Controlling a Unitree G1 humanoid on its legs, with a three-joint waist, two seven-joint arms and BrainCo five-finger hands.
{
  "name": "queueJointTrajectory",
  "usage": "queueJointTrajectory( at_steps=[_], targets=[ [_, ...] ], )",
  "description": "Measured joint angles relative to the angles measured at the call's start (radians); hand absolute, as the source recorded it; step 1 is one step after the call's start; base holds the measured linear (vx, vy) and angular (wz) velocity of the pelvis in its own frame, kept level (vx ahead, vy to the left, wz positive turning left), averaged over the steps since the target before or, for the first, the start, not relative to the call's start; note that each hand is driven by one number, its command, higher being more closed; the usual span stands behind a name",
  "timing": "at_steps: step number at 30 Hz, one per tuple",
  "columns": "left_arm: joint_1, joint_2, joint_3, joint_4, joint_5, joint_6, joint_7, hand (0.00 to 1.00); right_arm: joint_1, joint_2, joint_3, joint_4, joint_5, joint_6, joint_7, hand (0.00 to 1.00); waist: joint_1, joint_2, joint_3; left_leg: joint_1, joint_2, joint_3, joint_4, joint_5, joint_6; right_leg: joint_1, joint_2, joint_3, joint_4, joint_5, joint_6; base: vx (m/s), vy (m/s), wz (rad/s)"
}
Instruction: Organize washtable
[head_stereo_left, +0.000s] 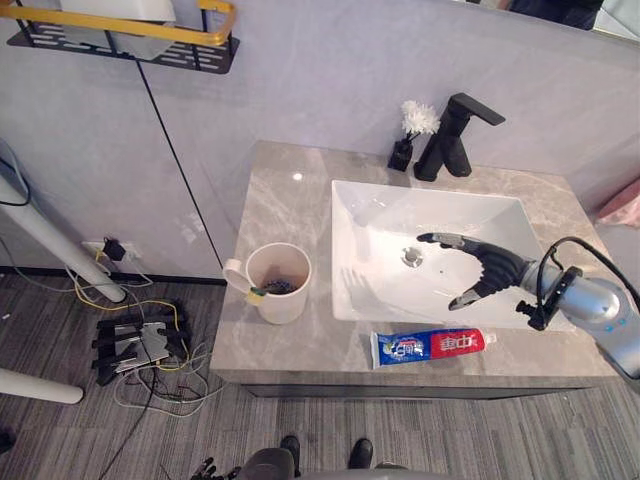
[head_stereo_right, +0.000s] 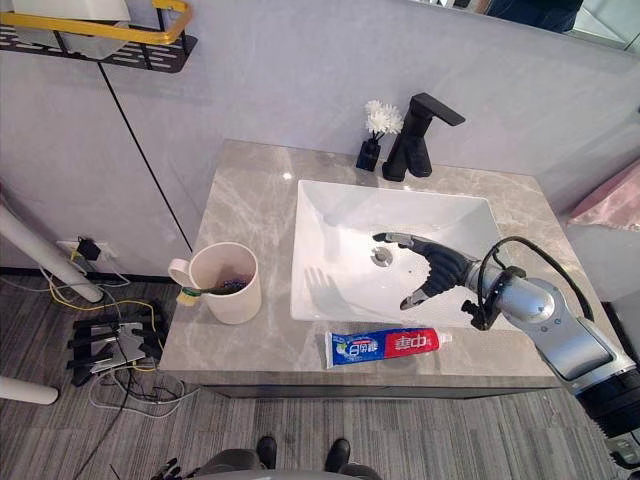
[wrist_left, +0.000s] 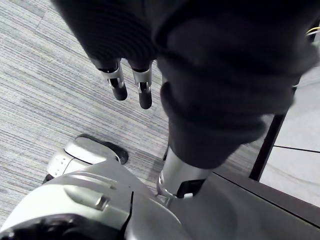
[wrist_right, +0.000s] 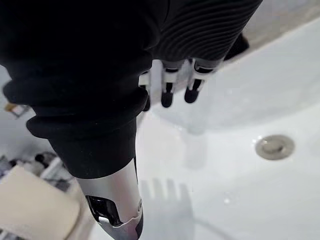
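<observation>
Left hand (wrist_left: 116, 83): hangs low over the grey wood-grain floor (wrist_left: 45, 65), its visible fingers straight and relaxed, holding nothing.

Red, white and blue toothpaste tube (head_stereo_left: 432, 346): lies flat along the front edge of the grey marble-patterned counter (head_stereo_left: 285, 200), just on the robot's side of the right hand and apart from it.

Right hand (head_stereo_left: 495, 268): hovers above the white rectangular sink basin (head_stereo_left: 370, 215), fingers loosely spread and lightly bent, thumb held apart, grasping nothing. The round metal drain (head_stereo_left: 412, 256) sits just past its fingertips.

Cream handled cup (head_stereo_left: 280, 285): stands upright on the counter well to the left of the right hand, beyond the sink's rim, with a toothbrush (head_stereo_left: 262, 291) leaning inside it.

Black angular faucet (head_stereo_left: 455, 135) and small black vase of white flowers (head_stereo_left: 405, 150): stand side by side behind the basin, far beyond the right hand.

Black wall shelf with a yellow rail (head_stereo_left: 130, 40): hangs farthest away, up to the left.
</observation>
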Motion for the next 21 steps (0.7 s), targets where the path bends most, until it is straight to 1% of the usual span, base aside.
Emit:
queueJointTrajectory(
  at_steps=[2, 4, 5, 7, 8, 10, 12, 14, 17, 19, 21],
  targets=[
    [0.0, 0.0, 0.0, 0.0, 0.0, 0.0, 0.0, 0.0, -0.005, 0.001, -0.014, -0.033, -0.001, -0.015, -0.014, 0.0, 0.0, 0.0, 0.0, -0.005, 0.003, 0.015, -0.001, 0.0, 0.001, -0.01, 0.001, 0.013, 0.001, 0.005, -0.006, 0.0, 0.023, -0.19],
    [0.0, 0.001, -0.002, 0.002, 0.0, 0.0, -0.001, 0.0, -0.005, 0.014, -0.028, -0.063, -0.025, -0.027, -0.041, 0.0, -0.002, -0.001, -0.001, -0.006, 0.005, 0.025, -0.001, 0.001, 0.001, -0.011, 0.001, 0.017, 0.001, 0.008, -0.011, 0.0, 0.016, -0.17],
    [0.0, 0.003, -0.008, 0.006, 0.0, 0.001, 0.0, 0.0, -0.001, 0.017, -0.035, -0.078, -0.048, -0.032, -0.049, 0.0, -0.004, 0.0, -0.001, -0.006, 0.005, 0.026, -0.001, 0.001, 0.001, -0.012, 0.001, 0.017, 0.001, 0.008, -0.011, 0.0, 0.0, 0.0],
    [0.0, 0.011, -0.03, 0.007, 0.0, 0.0, -0.001, 0.0, 0.019, 0.017, -0.047, -0.112, -0.127, -0.06, -0.073, 0.0, -0.009, -0.002, -0.002, -0.009, 0.005, 0.028, -0.002, 0.001, 0.001, -0.022, 0.001, 0.019, 0.002, 0.008, -0.011, -0.03, 0.001, -0.03],
    [0.0, 0.011, -0.03, 0.008, 0.0, 0.0, -0.001, 0.0, 0.027, 0.017, -0.049, -0.122, -0.146, -0.064, -0.079, 0.0, -0.009, -0.002, -0.003, -0.013, 0.005, 0.029, -0.002, 0.001, 0.001, -0.025, 0.001, 0.02, 0.002, 0.008, -0.011, 0.0, 0.0, 0.0],
    [-0.001, 0.011, -0.031, 0.008, 0.0, 0.0, 0.0, 0.0, 0.077, 0.017, -0.048, -0.15, -0.201, -0.092, -0.093, 0.0, -0.012, -0.002, -0.003, -0.02, 0.005, 0.03, -0.004, 0.004, 0.007, -0.028, 0.002, 0.019, 0.001, 0.009, -0.011, 0.0, 0.0, 0.0],
    [-0.001, 0.012, -0.035, 0.008, 0.0, 0.0, 0.001, 0.0, 0.1, 0.017, -0.048, -0.154, -0.22, -0.096, -0.093, 0.0, -0.012, -0.001, -0.003, -0.021, 0.005, 0.03, -0.005, 0.005, 0.007, -0.035, 0.002, 0.02, 0.002, 0.009, -0.011, -0.01, -0.002, -0.02],
    [-0.003, 0.022, -0.068, 0.008, 0.0, 0.0, 0.003, 0.0, 0.131, 0.015, -0.048, -0.156, -0.245, -0.099, -0.107, 0.0, -0.013, -0.001, -0.004, -0.028, 0.006, 0.034, -0.006, 0.006, 0.01, -0.043, 0.002, 0.023, 0.002, 0.012, -0.011, -0.02, 0.003, -0.04],
    [-0.003, 0.028, -0.086, 0.012, -0.002, -0.001, 0.005, 0.0, 0.173, 0.007, -0.047, -0.156, -0.283, -0.101, -0.112, 0.0, -0.023, 0.0, -0.004, -0.032, 0.006, 0.038, -0.006, 0.008, 0.012, -0.044, 0.002, 0.025, 0.001, 0.014, -0.011, 0.0, 0.0, 0.0],
    [-0.004, 0.037, -0.117, 0.012, -0.003, -0.001, 0.006, 0.0, 0.202, -0.009, -0.046, -0.156, -0.31, -0.11, -0.117, 0.0, -0.025, 0.0, -0.005, -0.033, 0.006, 0.04, -0.006, 0.008, 0.012, -0.048, 0.002, 0.028, 0.001, 0.014, -0.011, -0.02, 0.004, -0.05],
    [-0.004, 0.041, -0.14, 0.012, -0.015, -0.001, 0.013, 0.0, 0.237, -0.047, -0.045, -0.149, -0.361, -0.131, -0.134, 0.0, -0.025, 0.004, -0.006, -0.041, 0.006, 0.047, -0.01, 0.008, 0.013, -0.058, 0.002, 0.036, 0.002, 0.016, -0.009, -0.01, 0.01, -0.09]
  ],
)
